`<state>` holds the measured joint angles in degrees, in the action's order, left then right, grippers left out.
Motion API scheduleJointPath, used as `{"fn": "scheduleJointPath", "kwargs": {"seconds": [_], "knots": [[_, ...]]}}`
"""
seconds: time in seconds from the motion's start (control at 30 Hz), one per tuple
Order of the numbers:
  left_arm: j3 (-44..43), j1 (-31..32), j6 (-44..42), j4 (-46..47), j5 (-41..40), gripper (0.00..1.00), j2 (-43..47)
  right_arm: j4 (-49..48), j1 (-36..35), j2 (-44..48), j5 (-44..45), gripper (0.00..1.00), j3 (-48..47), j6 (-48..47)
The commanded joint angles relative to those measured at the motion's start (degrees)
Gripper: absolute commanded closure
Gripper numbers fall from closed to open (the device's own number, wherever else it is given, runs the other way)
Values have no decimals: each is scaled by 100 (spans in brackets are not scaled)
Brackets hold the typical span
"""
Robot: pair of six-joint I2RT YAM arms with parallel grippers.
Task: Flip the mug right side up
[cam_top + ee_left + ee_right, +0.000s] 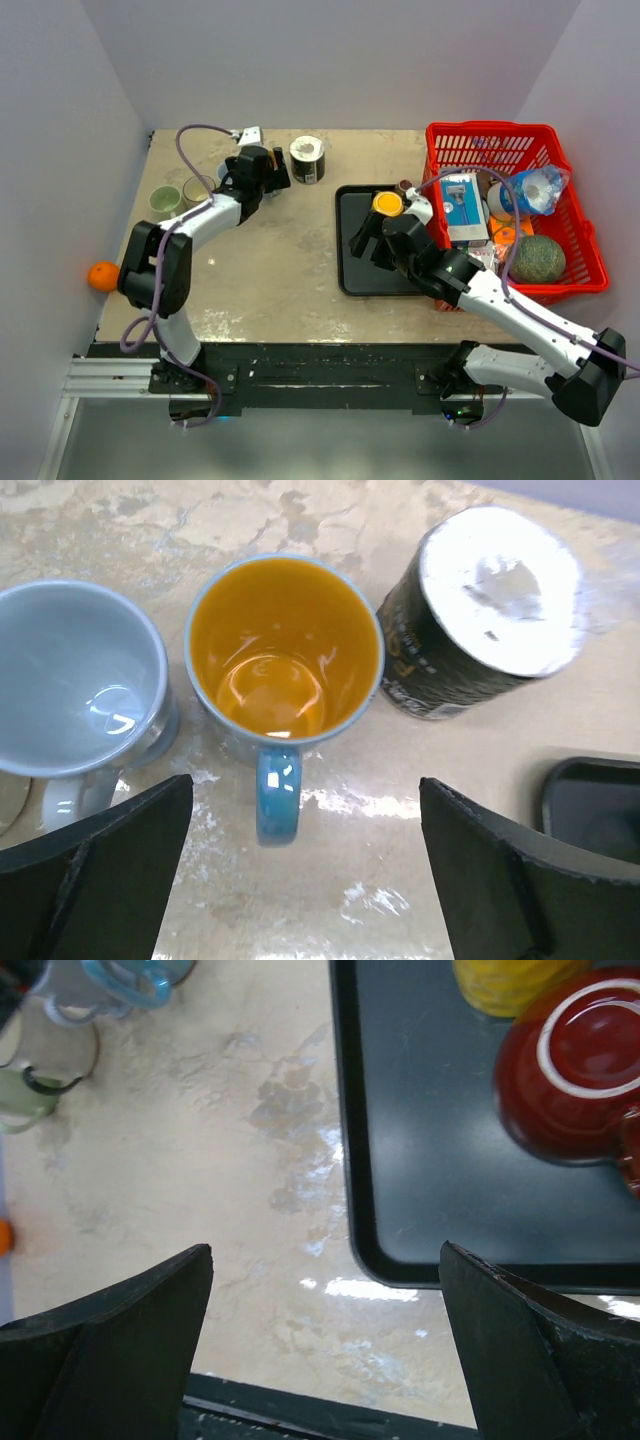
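Orange-lined mug (285, 655) stands upright on bench (400, 810); left tool (305, 815) spread, not touching. Withdraw straight up, clear of its handle (277, 795). Right tool (325, 1250) spread.

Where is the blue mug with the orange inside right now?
Left wrist view, centre: the blue mug stands upright on the table, between a pale grey mug and a dark foil-topped can, handle toward the camera.
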<state>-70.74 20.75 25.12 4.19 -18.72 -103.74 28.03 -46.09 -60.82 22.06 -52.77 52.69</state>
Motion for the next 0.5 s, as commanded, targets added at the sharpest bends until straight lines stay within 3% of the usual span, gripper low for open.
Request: {"fn": "scheduleJointPath", "kwargs": {"seconds": [0.0, 0.2, 0.47], "knots": [[244, -19, 186, -31, 404, 1, 1180, 492, 21, -141, 799, 1, -435, -686], [867, -19, 309, -699, 992, 1, 2445, 826, 29, -860, 1466, 1, -567, -1646], [1967, -10, 494, -840, 2091, 1, 3984, 836, 100, -2274, 2293, 1, -875, -2253]]}}
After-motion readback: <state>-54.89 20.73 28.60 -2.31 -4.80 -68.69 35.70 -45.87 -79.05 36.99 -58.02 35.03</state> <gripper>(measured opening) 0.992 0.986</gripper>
